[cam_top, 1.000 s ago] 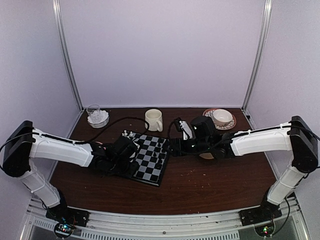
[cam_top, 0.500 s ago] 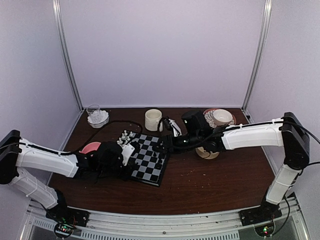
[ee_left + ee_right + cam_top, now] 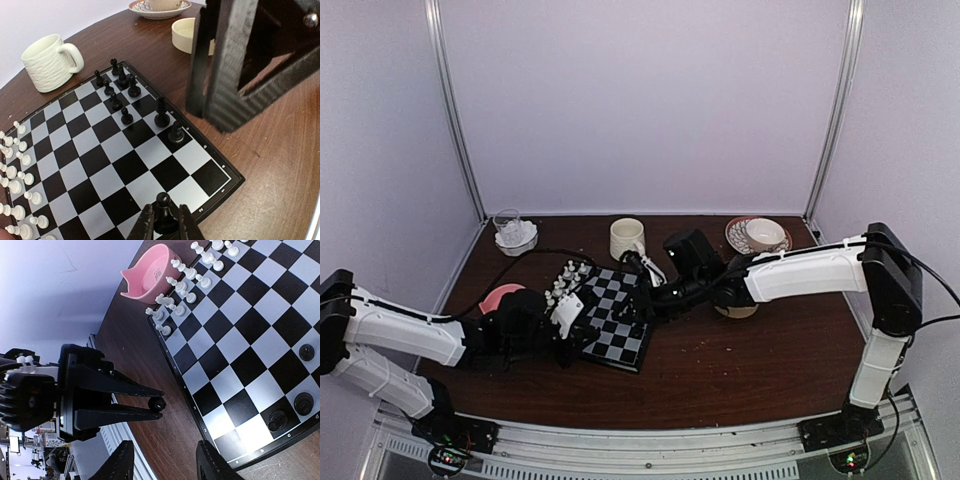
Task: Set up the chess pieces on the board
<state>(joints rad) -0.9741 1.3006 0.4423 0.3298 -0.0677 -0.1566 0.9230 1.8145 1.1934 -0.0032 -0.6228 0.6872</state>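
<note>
Black piece (image 3: pixel 162 204) upright, pinched by left end effector (image 3: pixel 164 217); right end effector (image 3: pixel 164 452) half-open, empty.

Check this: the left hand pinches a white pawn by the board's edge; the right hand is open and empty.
The colour is wrong: the left wrist view shows the left hand pinching a black pawn by the board's edge. The right hand is open and empty.

One chessboard (image 3: pixel 620 332), ten black chess pieces (image 3: pixel 161 112) in view, white chess pieces (image 3: pixel 28 178) too crowded to count, one mug (image 3: pixel 627 239), one pink bowl (image 3: pixel 500 296), one cream bowl (image 3: pixel 186 34), one glass dish (image 3: pixel 515 232), one cup (image 3: pixel 764 233), one saucer (image 3: pixel 738 241), two arms (image 3: pixel 400 330).
</note>
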